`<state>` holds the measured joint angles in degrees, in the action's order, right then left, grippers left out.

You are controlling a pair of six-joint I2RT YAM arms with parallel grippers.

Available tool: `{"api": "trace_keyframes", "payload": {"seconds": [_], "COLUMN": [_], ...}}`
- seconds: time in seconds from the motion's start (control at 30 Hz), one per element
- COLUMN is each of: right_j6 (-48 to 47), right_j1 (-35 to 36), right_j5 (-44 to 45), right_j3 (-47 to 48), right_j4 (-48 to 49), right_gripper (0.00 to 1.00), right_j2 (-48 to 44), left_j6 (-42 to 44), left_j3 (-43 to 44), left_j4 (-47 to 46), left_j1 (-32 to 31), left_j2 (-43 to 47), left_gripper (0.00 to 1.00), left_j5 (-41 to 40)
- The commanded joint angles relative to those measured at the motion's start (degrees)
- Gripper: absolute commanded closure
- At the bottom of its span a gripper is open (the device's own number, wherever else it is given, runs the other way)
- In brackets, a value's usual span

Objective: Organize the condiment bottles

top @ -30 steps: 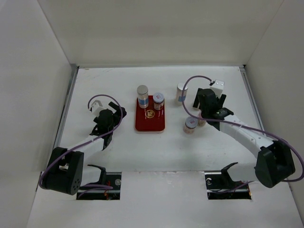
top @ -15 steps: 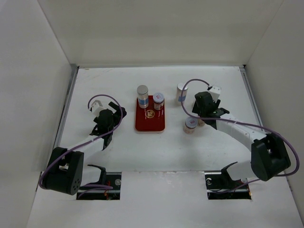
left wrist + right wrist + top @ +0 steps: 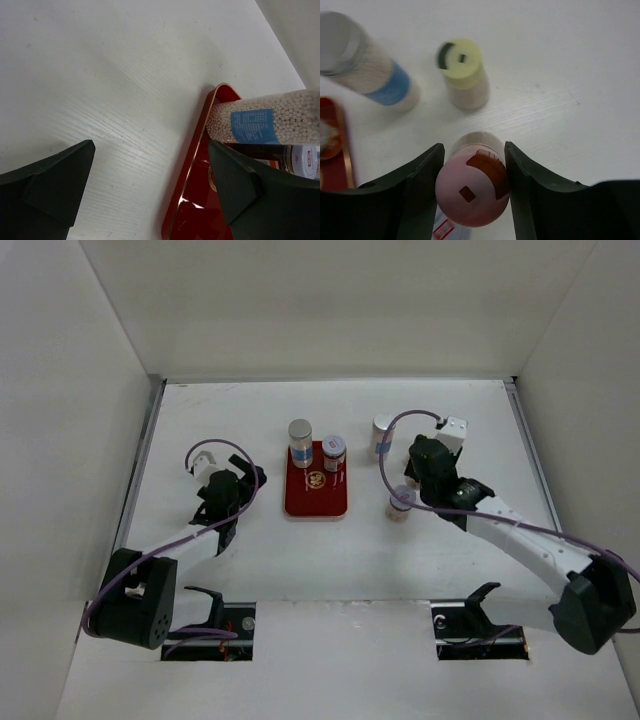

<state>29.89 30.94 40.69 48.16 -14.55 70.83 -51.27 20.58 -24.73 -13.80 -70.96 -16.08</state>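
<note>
Right pincer [image 3: 474, 150] grips pink-capped bottle [image 3: 472, 192] at its cap, lower centre. Lift straight and slow; yellow-capped bottle [image 3: 462, 70] stands near, upper centre. Left pincer [image 3: 150, 145] wide, empty.

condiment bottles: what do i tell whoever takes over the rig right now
Left gripper: open, empty, beside the red tray.
Right gripper: jaws close on both sides of the pink-capped jar, which stands on the table right of the tray; grip not confirmed.
Done: silver-capped jar and red-labelled jar stand at the tray's far end.
Left: pink-capped jar, yellow-capped shaker and white-capped jar are off the tray.
</note>
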Motion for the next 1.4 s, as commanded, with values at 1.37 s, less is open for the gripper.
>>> {"api": "trace_keyframes", "payload": {"seconds": [1.37], "right_j6": [-9.9], "right_j1": [15.8], "right_j5": [-14.7], "right_j3": [22.3], "right_j4": [16.6], "right_gripper": [0.28], "right_j2": [18.4], "left_j6": [-0.5], "left_j3": [-0.1], "left_j4": [-3.1], "left_j1": [1.2], "left_j2": [0.9], "left_gripper": [0.0], "left_j5": [0.3]}}
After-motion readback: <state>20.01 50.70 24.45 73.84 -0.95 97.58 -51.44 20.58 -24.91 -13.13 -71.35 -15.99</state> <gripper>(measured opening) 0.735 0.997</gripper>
